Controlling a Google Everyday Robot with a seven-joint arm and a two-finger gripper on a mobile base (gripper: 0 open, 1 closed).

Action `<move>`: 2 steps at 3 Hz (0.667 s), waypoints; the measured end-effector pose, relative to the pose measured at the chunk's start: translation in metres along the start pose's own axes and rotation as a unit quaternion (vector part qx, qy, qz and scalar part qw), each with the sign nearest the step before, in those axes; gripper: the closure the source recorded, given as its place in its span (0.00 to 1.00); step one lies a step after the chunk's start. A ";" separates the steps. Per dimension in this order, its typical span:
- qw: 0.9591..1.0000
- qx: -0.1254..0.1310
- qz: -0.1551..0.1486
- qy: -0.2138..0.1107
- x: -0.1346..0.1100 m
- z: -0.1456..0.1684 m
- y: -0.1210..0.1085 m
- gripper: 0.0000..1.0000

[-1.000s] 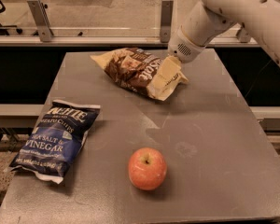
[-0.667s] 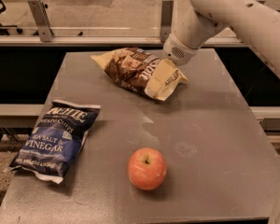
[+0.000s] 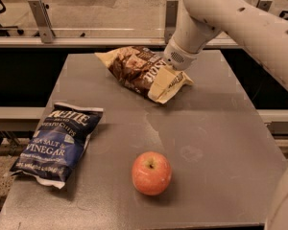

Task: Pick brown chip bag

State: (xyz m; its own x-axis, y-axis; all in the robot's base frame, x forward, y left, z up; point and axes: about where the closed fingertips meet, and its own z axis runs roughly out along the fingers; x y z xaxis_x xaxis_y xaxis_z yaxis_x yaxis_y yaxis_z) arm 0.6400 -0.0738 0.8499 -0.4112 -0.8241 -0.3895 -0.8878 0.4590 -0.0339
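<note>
The brown chip bag (image 3: pixel 139 71) lies on its side at the back middle of the grey table (image 3: pixel 221 128), with its cream-yellow end (image 3: pixel 170 84) pointing right. My gripper (image 3: pixel 176 63) comes down from the upper right on the white arm (image 3: pixel 230 18) and sits right at the bag's right end, on or just above it. The arm's wrist hides the contact with the bag.
A blue "Sea Salt & Vinegar" chip bag (image 3: pixel 57 143) lies at the table's front left, partly over the left edge. A red apple (image 3: pixel 151 173) sits at the front middle. A metal rail (image 3: pixel 86 30) runs behind the table.
The arm has swung left and a little lower, bringing the gripper closer over the brown bag's right end. The brown bag has shifted slightly; the apple and the blue bag have not moved.
</note>
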 end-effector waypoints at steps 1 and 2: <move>1.000 0.004 0.002 0.007 0.001 0.000 0.001 0.65; 1.000 0.021 -0.020 -0.008 -0.002 -0.026 0.007 0.87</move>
State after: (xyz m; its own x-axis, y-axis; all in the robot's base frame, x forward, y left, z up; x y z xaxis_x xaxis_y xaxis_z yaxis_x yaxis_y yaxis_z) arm 0.6287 -0.0777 0.8747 -0.3713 -0.8367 -0.4026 -0.8942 0.4390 -0.0876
